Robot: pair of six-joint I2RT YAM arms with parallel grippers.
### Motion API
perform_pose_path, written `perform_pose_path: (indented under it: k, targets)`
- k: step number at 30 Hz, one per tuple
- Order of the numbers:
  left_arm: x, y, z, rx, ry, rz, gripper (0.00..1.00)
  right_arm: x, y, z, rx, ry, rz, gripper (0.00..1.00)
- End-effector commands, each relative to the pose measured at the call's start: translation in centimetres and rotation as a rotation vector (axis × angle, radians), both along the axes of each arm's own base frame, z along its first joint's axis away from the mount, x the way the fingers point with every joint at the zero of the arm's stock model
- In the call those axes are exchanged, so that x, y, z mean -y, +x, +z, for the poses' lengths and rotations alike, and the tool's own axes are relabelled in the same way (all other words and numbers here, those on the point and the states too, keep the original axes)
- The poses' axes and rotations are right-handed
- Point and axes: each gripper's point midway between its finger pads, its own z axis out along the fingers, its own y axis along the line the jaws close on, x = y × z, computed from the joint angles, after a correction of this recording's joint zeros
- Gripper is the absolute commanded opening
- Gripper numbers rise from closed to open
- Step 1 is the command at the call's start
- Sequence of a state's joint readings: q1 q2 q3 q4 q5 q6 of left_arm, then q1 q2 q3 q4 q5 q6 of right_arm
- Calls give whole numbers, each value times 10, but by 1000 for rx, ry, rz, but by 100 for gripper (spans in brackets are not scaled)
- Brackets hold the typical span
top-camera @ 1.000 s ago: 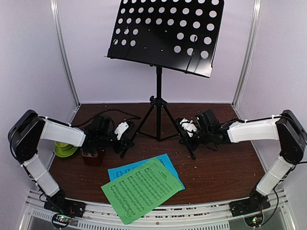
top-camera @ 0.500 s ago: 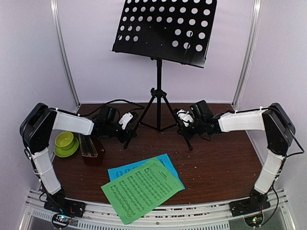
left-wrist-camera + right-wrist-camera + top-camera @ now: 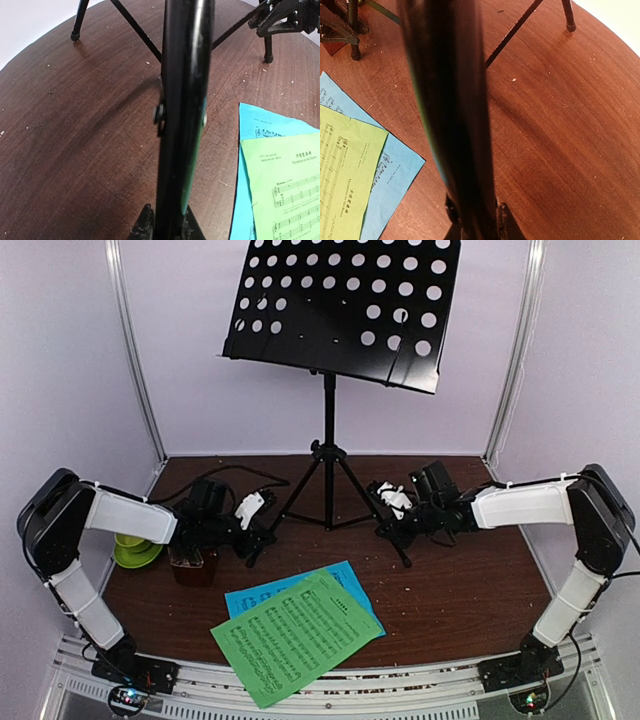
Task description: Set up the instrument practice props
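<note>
Grips the black tripod music stand (image 3: 330,430) at two points: left gripper (image 3: 257,528) clamped on the left front leg, right gripper (image 3: 392,520) clamped on the right front leg. Confirmed in both wrist views by a black tube running straight up between the fingers, smeared with motion blur in the right wrist view.

Carried toward the rear wall half a second ago, both arms stretched out after it. Now drawn forward again, to much the same spot on the table (image 3: 470,590) as a second ago. Perforated desk high above the tripod, its right end dipping slightly. Cannot tell whether the feet are pressed down or just skimming the wood.

Read as placement under adjustment — not a finished step. Judged too early for release with the right wrist view blurred by movement. Let go only with all three feet flat and the pole steady.

No shift elsewhere over the second:
- green sheet (image 3: 298,635) lying over the blue sheet (image 3: 245,598) at the near edge, in front of the tripod and well apart from the desk above;
- dark red-brown metronome (image 3: 190,565) at the left, partly hidden by the left arm, just beside the lime green cup and saucer (image 3: 133,553).

Remaining, by this layout: both sheets to the desk ledge, then the metronome.
</note>
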State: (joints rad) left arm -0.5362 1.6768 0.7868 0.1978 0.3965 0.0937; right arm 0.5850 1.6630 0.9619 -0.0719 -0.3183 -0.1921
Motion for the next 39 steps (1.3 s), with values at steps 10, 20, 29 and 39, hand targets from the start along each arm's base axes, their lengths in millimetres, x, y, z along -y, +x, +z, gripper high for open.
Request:
perform_pose_path:
  k: [10,20,29,39]
  targets:
    - [-59,-6,-41,-227,56,249,0,94,9,-13,-157,-155,-399,0]
    - [-54,11,-34,-194,54,257,0,94,30,-4,-98,-182,-408,0]
    - [-52,17,-38,-210,69,266,0,105,47,-8,-101,-231,-405,0]
    - [-65,-9,-45,-227,58,294,0,136,21,-28,-117,-377,-413,0]
